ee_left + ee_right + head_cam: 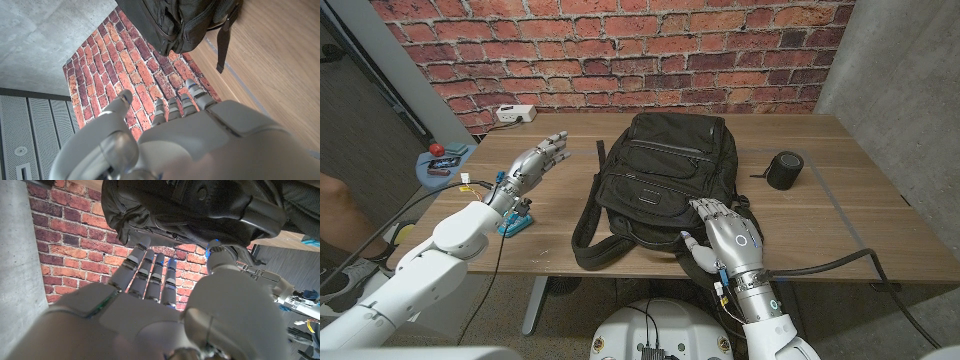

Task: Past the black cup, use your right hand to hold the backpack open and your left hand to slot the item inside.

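A black backpack (660, 165) lies on the wooden table (860, 200), its zips closed as far as I can see. A black cup (783, 170) stands to its right. My left hand (535, 160) hovers left of the backpack with fingers spread and nothing in it. A small blue item (516, 221) sits on the table beside my left forearm. My right hand (725, 238) is open at the backpack's near right corner, fingertips at the fabric. The left wrist view shows my left hand (190, 130) apart from the backpack (180, 20). In the right wrist view, my right hand (160, 300) reaches toward the backpack (200, 210).
A blue tray (444, 162) with small red things stands at the table's far left edge. A white power strip (515, 113) lies at the back. A black strap (588, 240) loops off the backpack toward the near edge. Part of a person (332, 195) shows at the left.
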Robot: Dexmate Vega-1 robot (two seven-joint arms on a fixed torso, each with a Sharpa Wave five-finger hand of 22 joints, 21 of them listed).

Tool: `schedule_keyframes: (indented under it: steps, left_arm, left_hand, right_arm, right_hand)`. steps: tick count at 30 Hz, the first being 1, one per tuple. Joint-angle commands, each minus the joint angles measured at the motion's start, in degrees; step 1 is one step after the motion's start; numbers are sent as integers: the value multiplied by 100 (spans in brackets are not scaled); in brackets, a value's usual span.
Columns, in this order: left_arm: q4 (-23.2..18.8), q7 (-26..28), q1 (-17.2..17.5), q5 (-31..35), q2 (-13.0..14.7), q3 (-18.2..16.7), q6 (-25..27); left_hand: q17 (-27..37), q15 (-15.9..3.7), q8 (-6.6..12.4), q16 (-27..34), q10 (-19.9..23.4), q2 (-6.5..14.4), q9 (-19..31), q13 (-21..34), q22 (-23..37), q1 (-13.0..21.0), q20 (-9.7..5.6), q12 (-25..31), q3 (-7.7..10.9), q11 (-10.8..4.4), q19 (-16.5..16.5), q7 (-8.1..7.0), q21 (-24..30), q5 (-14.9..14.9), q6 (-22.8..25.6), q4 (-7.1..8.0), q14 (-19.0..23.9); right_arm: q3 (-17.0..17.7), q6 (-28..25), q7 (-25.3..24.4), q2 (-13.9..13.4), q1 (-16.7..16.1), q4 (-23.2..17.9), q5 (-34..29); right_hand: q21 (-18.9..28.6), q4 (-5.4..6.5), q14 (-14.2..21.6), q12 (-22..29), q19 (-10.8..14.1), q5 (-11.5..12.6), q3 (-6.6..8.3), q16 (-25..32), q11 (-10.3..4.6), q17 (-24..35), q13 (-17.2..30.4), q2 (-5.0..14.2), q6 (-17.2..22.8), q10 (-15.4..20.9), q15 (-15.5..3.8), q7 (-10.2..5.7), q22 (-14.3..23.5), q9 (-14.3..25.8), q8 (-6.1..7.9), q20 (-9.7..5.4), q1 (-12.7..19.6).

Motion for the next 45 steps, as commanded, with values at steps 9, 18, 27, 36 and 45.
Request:
schedule_keyframes:
  steps: [9,18,27,36,45]
  left_arm:
    - [-109,91,85,59,-19,-29,-23]
    - [-47,41,-32,57,-42,46,-10]
    - [31,10,-174,68,-77,156,-43]
    - [-16,99,-174,106,-81,178,-42]
    - [-122,221,-54,148,-101,155,-47]
  left_hand:
    - [6,0,11,24,68,2,28,10,28,106,5,0,-31,12,67,2,10,42,64,5,30]
    - [6,6,17,27,79,3,28,10,28,118,7,3,-33,1,74,15,12,43,83,8,45]
    - [6,0,22,28,99,4,29,11,28,132,-2,9,-36,-8,86,15,14,43,103,12,54]
    - [6,0,23,28,105,4,29,11,28,144,2,9,-41,-25,95,20,15,43,116,18,60]
    - [6,-5,27,29,127,5,29,11,27,158,6,14,-44,-24,108,13,18,44,139,22,74]
  right_arm:
    - [-3,421,-938,-70,301,680,206]
    - [-106,396,-1134,-10,473,928,195]
    - [-253,374,-1262,25,637,1120,129]
    - [-244,393,-1428,-51,730,1205,226]
    - [-185,492,-1531,-174,809,1251,381]
  right_hand:
    - [8,30,271,200,216,20,-32,116,-135,73,71,-45,395,384,-478,-97,7,27,114,-82,298]
    - [-103,0,342,343,-2,55,-53,116,-303,78,117,-152,709,665,-569,-248,1,32,195,-114,588]
    - [-136,35,476,438,-152,82,-93,155,-509,93,101,-197,1009,957,-702,-420,-2,31,276,-146,761]
    - [-115,73,605,514,-153,105,-135,204,-570,120,85,-197,1292,1205,-786,-486,-1,29,362,-211,853]
    - [-92,104,703,625,-112,116,-174,254,-602,165,117,-165,1459,1449,-863,-475,1,30,407,-250,901]
